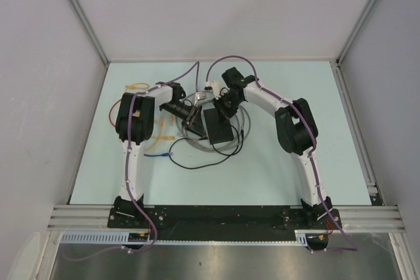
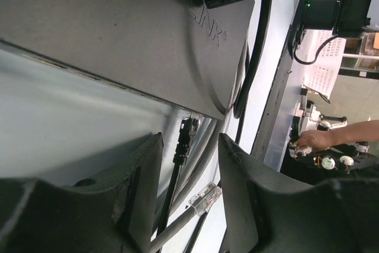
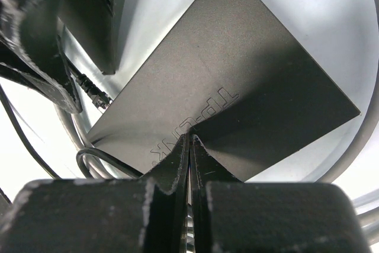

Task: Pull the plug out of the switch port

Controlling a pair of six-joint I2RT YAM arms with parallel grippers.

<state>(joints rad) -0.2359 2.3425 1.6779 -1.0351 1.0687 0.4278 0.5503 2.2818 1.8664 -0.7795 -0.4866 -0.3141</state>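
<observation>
Closed right pincer (image 3: 189,144) rests tip-down on the switch (image 3: 237,69).

Pale green tabletop (image 1: 282,168): bears all below.
Flat black rectangular plastic switch (image 1: 220,129): near centre, between the claws.
Left claw (image 1: 190,119): just beside switch's left edge.
Right claw (image 1: 226,104): over switch's far end.
Small black plug (image 2: 188,131): near switch's edge, ahead of left claw's gap.
Grey cable loops (image 1: 244,122): around switch.
Thin black cord (image 1: 197,165): before switch.
Yellow cable (image 1: 138,86): far left, well apart.
</observation>
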